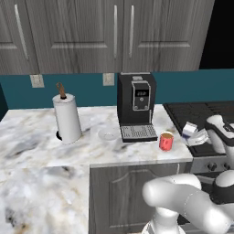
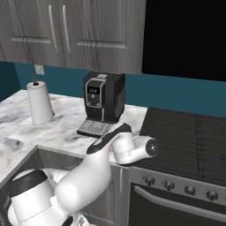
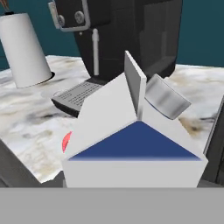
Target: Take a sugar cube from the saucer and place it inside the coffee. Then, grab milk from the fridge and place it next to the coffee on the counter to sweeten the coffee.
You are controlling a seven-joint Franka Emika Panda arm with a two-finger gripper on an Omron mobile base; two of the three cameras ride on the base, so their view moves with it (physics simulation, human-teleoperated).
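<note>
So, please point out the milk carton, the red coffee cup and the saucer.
milk carton (image 3: pixel 135 148), hand view, blue gable panel.
red coffee cup (image 1: pixel 166 142), left base view, red side wall.
saucer (image 1: pixel 108 134), left base view, shallow centre.

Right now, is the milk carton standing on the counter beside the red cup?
No, the milk carton hangs over the stove, right of the red cup.

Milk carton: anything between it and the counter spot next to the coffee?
Nothing visible. The gripper holds the milk just right of the coffee, by the counter edge near the stove. The coffee machine stands behind, out of the path.
</note>
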